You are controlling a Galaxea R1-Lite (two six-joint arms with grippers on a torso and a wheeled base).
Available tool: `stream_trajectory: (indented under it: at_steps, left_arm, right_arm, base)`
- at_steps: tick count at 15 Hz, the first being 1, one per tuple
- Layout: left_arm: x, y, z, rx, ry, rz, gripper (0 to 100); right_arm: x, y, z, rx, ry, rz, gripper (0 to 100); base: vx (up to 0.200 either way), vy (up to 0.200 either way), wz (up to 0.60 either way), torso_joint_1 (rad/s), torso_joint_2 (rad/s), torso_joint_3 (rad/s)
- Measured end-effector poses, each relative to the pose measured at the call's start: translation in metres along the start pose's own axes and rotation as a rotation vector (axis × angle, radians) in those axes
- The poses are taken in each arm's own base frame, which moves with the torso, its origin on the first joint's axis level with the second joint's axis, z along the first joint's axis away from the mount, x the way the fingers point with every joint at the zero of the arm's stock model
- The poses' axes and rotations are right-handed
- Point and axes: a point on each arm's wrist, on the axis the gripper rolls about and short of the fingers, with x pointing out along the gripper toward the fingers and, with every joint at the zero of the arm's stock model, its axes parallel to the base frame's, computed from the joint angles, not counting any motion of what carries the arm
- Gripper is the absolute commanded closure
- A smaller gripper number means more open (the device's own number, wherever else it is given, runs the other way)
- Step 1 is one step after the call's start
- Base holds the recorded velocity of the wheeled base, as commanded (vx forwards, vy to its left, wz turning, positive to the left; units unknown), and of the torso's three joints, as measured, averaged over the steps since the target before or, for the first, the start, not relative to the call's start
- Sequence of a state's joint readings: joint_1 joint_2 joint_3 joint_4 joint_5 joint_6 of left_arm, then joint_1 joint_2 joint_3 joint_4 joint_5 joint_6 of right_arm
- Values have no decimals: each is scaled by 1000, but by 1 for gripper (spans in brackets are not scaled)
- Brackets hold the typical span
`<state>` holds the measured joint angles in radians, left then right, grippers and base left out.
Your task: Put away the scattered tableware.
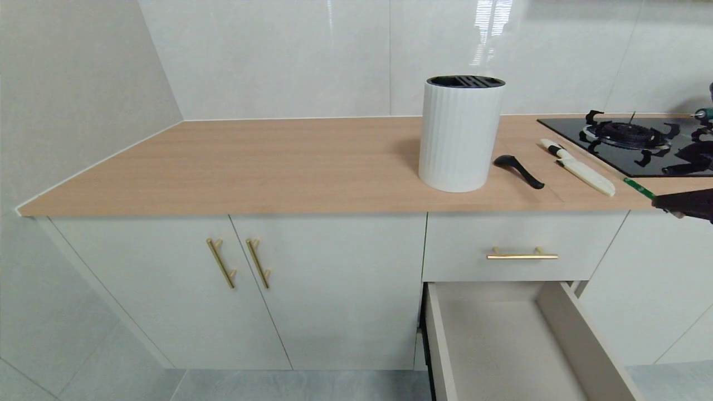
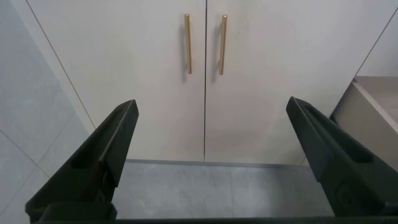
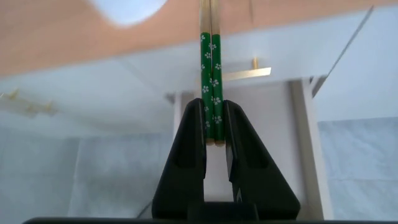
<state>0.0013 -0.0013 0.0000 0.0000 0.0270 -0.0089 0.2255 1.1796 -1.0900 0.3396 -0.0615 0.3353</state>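
Here, green chopsticks (image 3: pixel 211 74) tight in the right hand (image 3: pixel 213 111), near the knife (image 1: pixel 579 167).

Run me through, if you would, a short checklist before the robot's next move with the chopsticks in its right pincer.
1. Right pincer shut on the pair of green flower-patterned chopsticks: ok.
2. Chopsticks side by side, parallel: ok.
3. White ribbed cylindrical holder upright on the wooden countertop: ok.
4. Free slot in the holder's black top: ok.
5. Left pincer open, holding nothing: ok.
6. Black long-handled spoon and white knife put away: not ok, both lie on the countertop.
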Motion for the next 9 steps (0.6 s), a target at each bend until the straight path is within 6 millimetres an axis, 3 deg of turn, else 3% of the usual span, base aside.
stream_trajectory:
  at_steps: [3, 9]
  left_arm:
    - [0, 0, 0, 0, 0, 0, 0]
    - [0, 0, 0, 0, 0, 0, 0]
  right_arm:
    - [-10, -5, -12, -30, 2, -1, 100]
    - [-6, -10, -29, -107, 52, -14, 100]
  base:
    - [0, 0, 0, -14, 51, 37]
    - [0, 0, 0, -133, 399, 264]
